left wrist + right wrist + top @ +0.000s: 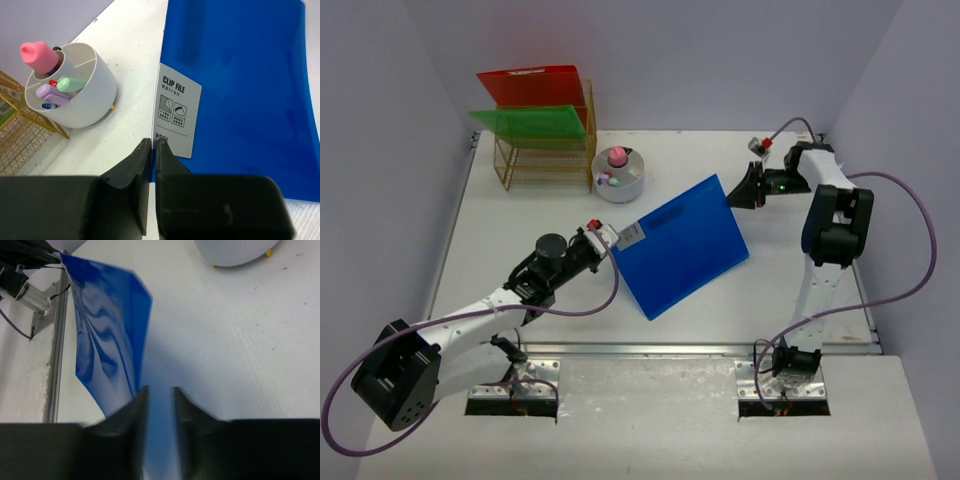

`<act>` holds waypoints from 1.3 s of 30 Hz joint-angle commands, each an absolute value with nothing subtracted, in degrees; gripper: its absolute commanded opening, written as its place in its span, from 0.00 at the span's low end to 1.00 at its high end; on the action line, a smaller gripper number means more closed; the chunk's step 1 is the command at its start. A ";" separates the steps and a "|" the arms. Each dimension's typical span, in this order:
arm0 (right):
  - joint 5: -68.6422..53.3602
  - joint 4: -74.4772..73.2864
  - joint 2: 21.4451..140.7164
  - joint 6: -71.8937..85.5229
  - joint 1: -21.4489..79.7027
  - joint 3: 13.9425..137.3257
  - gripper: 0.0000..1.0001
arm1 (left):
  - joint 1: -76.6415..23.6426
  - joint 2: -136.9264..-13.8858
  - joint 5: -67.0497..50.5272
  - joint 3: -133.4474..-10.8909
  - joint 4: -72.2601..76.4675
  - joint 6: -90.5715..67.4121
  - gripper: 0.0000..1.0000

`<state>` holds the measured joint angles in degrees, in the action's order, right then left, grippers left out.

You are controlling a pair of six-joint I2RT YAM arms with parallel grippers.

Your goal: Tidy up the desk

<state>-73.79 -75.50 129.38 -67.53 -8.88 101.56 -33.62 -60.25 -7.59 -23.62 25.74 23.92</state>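
1. The left fingers (pixel 144 156) are pressed together on the edge of a blue clip file (pixel 240 90), just below its white label (pixel 175 116) printed "CLIP FILE"; no gap shows between them.
2. The right fingers (pixel 136 407) stand a little apart beside the file's opposite edge, with only blue-tinted shadow on the tabletop showing in the slot between them; their outlines are blurred, and whether they press on the sheet cannot be told.
3. From the right wrist, the file (pixel 107 330) bows and ripples between the two arms, with its long edge raised off the white below; from above, the file (pixel 682 245) spans the middle of the surface (pixel 510 250), its labelled corner at the left fingers (pixel 603 236) and its far edge at the right fingers (pixel 738 190).
4. The surface is a flat white tabletop between pale walls, with a metal rail (pixel 700 349) along its near edge, in front of the arm bases.
5. Behind the file stands a round white ribbed pen holder (pixel 620 180); the left wrist view shows this holder (pixel 85 110) divided into compartments, with a pink-capped item, a green marker and a purple marker inside.
6. Just left of the holder, at the far left corner, is a gold wire rack (pixel 535 165); a red folder (pixel 535 85) and a green folder (pixel 530 122) rest in it.
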 commanded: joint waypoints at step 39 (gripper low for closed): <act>-64.80 -86.48 138.13 -66.48 -10.56 106.36 0.99 | -35.25 -60.48 -9.03 -26.05 32.87 28.54 0.00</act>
